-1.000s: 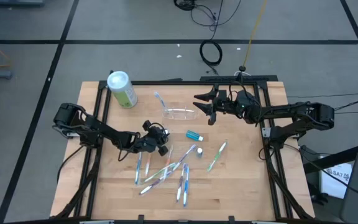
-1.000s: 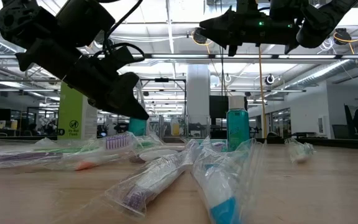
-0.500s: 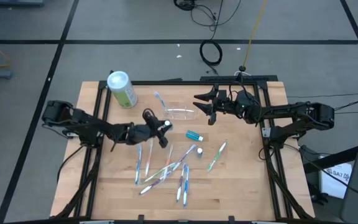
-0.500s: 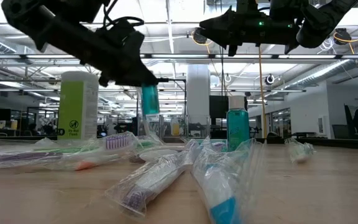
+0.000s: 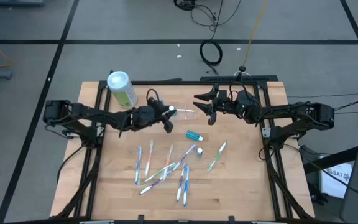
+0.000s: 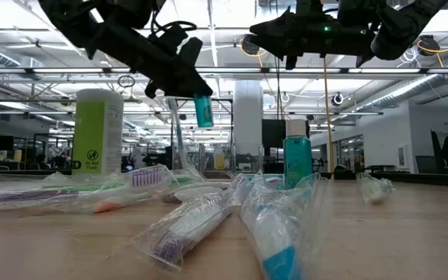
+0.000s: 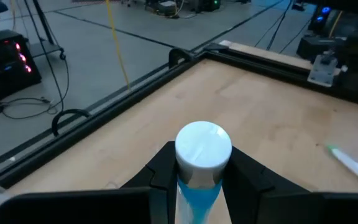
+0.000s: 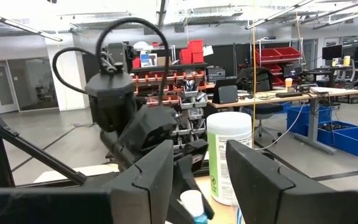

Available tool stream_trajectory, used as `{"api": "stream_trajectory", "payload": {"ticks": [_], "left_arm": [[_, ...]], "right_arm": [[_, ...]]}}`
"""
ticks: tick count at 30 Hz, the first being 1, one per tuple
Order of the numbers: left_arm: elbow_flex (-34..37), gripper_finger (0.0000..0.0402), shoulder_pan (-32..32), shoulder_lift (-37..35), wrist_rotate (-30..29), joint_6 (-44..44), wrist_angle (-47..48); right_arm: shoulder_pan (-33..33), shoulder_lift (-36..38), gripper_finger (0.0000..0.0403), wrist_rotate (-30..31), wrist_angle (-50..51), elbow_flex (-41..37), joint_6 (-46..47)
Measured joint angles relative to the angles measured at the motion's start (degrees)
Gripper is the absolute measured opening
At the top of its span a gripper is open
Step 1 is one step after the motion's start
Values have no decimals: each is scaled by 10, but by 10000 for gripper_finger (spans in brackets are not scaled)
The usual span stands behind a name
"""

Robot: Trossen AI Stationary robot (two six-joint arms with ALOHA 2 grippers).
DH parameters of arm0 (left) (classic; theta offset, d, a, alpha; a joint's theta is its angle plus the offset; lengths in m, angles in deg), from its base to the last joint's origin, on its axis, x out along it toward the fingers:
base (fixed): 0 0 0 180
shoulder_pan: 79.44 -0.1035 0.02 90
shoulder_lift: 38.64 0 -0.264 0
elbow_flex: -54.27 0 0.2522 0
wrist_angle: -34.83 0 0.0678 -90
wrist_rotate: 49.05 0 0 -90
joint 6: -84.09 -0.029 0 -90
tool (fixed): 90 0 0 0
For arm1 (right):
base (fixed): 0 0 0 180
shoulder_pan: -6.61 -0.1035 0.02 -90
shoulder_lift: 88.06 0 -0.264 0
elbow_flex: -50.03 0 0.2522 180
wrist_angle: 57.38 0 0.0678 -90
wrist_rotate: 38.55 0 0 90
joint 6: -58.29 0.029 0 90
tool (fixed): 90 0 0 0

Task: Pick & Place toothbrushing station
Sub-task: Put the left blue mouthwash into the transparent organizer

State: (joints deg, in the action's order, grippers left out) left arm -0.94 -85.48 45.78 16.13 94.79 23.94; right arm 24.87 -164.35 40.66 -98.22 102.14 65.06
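Note:
My left gripper (image 5: 168,114) is shut on a small blue toothpaste tube with a white cap (image 7: 202,148) and holds it in the air beside the clear plastic holder (image 5: 185,114). The holder stands on the table at the far middle, partly hidden by the gripper. In the low view the tube (image 6: 203,111) hangs below the fingers. My right gripper (image 5: 199,104) is open and empty, hovering just right of the holder; it also shows in the right wrist view (image 8: 197,171). My left gripper pinches the tube's blue body (image 7: 197,199) just behind the white cap, between its two fingers (image 7: 165,171). The tube hangs upright, crosswise to the fingers, with its cap on top. The fingers slant down from the table's left. The tube is lifted clear of the table.
A green-and-white canister (image 5: 122,88) stands at the far left. A teal bottle (image 5: 194,134) sits near the middle. Several wrapped toothbrushes (image 5: 166,167) lie scattered over the near half of the table. A toothbrush (image 6: 174,132) stands upright near the holder.
My left gripper has risen from among the wrapped toothbrushes and gone toward the table's far edge and right, toward the clear holder. It carries the blue tube, now lifted clear of the table. My right gripper has kept still.

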Motion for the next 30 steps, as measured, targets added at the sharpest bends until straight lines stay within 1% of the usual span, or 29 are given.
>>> {"api": "stream_trajectory", "payload": {"ticks": [6, 13, 17, 22, 24, 30], "left_arm": [[0, 85, -27, 7, 23, 1, -6], [0, 85, -41, 13, 25, -1, -31], [0, 85, -44, 28, 28, 1, -37], [0, 85, -48, 50, 29, -1, -74], [-6, 85, -50, 56, 29, -4, -81], [-43, 85, -61, 88, 36, -19, -51]], "right_arm": [[0, 0, 141, 0, 0, 0, 0], [0, 0, 141, 0, 0, 0, -2], [0, 0, 141, 0, 0, 0, -2], [0, 0, 141, 0, -3, 0, -2], [0, 0, 141, 0, -3, 0, -2], [0, 0, 141, 0, -1, 0, -2]]}}
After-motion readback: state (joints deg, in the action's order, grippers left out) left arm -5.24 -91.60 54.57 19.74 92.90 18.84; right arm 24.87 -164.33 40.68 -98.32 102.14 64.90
